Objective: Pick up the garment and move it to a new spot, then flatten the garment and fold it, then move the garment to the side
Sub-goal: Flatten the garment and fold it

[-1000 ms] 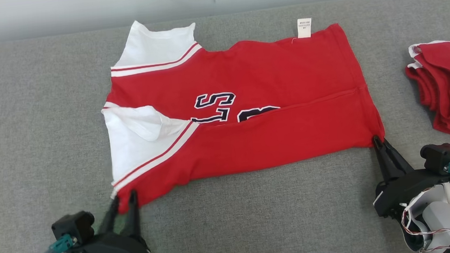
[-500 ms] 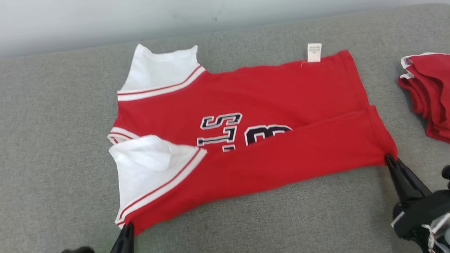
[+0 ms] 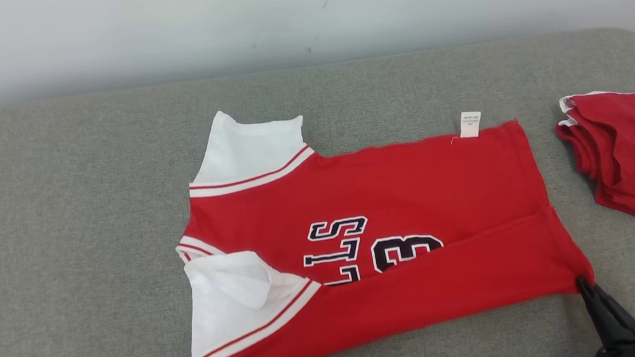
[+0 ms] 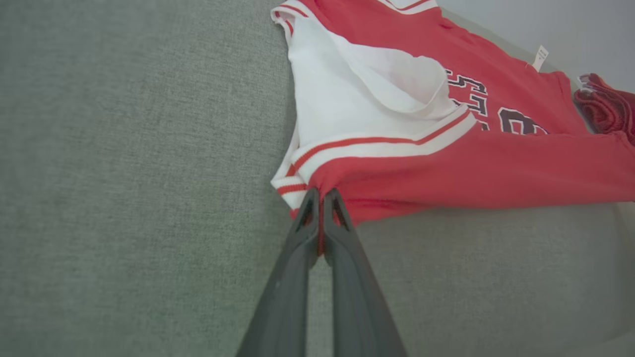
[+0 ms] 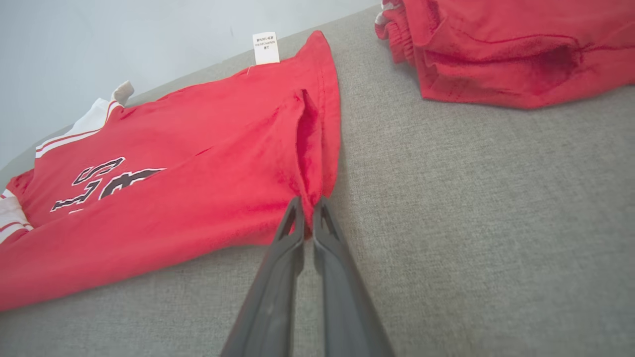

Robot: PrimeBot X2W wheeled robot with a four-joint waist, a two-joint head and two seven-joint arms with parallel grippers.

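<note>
One red-and-white knit garment (image 3: 388, 195), soft, with printed lettering and its lower strip folded over, lay mid-frame in the head view on one grey woven cushion (image 3: 68, 223). One bunched red cloth pile (image 3: 631, 151) sat well apart at the right edge. Of two grippers, the left gripper (image 4: 321, 193) pinched the garment's lower-left corner and the right gripper (image 5: 308, 201) clamped its lower-right hem corner; wide bare cushion lay left of and above the garment.
</note>
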